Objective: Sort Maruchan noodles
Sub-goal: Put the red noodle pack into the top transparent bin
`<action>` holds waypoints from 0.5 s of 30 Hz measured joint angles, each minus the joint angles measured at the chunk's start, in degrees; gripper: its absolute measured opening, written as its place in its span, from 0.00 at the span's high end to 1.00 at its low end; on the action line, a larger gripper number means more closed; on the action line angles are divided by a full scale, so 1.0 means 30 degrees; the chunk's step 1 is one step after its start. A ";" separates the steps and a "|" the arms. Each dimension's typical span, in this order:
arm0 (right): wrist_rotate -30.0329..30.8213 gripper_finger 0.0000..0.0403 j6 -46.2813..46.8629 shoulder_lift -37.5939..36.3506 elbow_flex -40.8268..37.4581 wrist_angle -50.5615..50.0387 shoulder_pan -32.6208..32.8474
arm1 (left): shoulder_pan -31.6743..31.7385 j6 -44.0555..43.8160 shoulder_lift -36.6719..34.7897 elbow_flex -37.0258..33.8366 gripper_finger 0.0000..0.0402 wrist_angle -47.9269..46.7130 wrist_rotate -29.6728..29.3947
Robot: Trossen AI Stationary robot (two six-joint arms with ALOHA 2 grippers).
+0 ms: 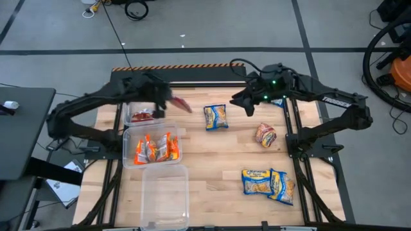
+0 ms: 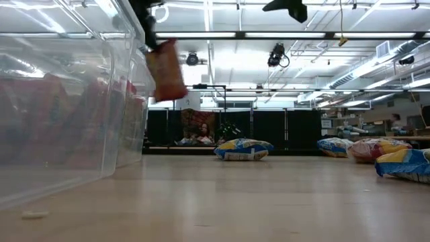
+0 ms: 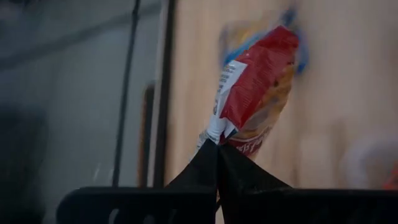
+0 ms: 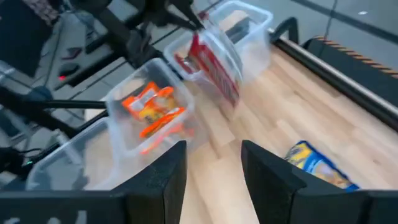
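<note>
Red packet — pinched in left gripper

You get bright, even light from ceiling strip lamps at twelve o'clock in the low view, leaving only soft shadows on the bench. Your left wrist view's background is out of focus; motion blur smears the right wrist view's bins.

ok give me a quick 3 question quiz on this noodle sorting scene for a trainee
1. True or false: the left gripper holds a red packet in the air.
2. What colour are the packets in the middle bin? A orange, B blue-and-yellow, C red
3. How many blue-and-yellow packets lie on the table?

Key: 1 true. 2 A. 3 four: one at centre, two near the front right, one at the back right, partly hidden under the right arm. The right gripper is open, empty.
</note>
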 joint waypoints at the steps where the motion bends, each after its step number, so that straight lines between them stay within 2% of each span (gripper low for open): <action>1: 0.0093 0.61 -0.0110 0.0039 0.0000 0.0003 0.0000 | 0.0482 -0.0048 -0.0460 -0.0007 1.00 -0.0844 -0.0613; 3: 0.0254 0.61 -0.0316 0.0245 0.0000 -0.0095 -0.0015 | 0.1330 -0.0215 -0.1348 -0.0007 1.00 -0.1889 -0.1335; 9: 0.0416 0.61 -0.0756 0.1012 -0.0007 -0.0233 -0.0329 | 0.3456 -0.0574 -0.3156 -0.0007 1.00 -0.2339 -0.1575; 15: 0.0309 0.61 -0.0771 0.1700 -0.0015 -0.0163 -0.0568 | 0.6213 -0.0589 -0.3274 -0.0007 0.99 -0.6671 -0.2478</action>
